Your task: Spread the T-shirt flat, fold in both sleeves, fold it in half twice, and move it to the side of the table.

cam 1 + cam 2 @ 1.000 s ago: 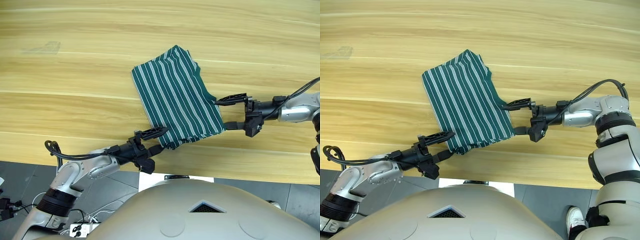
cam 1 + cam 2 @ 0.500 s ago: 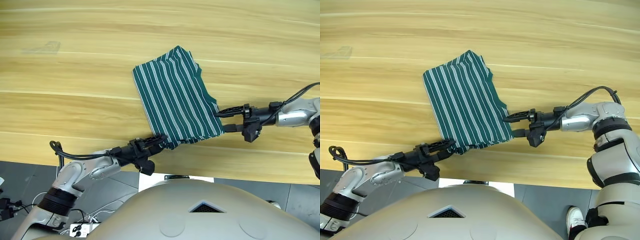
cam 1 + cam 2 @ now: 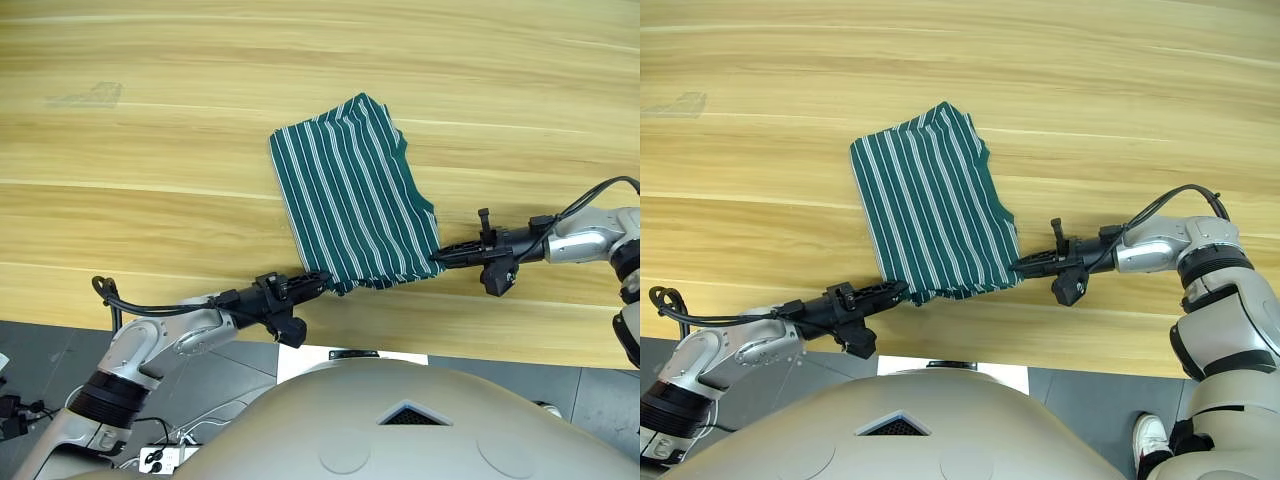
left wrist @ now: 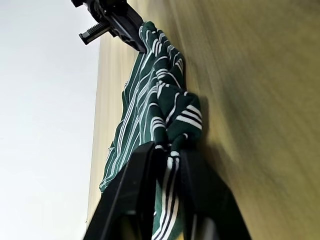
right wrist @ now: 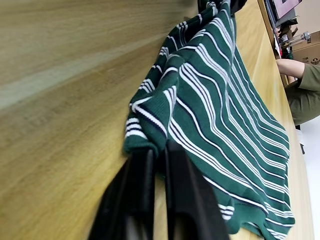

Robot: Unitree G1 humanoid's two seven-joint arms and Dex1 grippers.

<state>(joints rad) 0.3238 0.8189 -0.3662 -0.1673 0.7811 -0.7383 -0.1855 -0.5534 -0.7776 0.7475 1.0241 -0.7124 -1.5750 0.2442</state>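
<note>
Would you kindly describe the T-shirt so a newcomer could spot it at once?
On the wooden table, look near the robot-side edge. Between the left gripper and right gripper, which pinch its near corners, lies the folded T-shirt: dark green with thin white stripes, the only cloth there.

light: we see bright, even light from overhead on the wooden table [image 3: 180,140], with no hard glare.
shadows: soft and thin along the T-shirt [image 3: 352,200] edges.
left wrist view: background blown out white; we see a darker shadow beside the T-shirt.
right wrist view: pale sheen streaks the tabletop.
</note>
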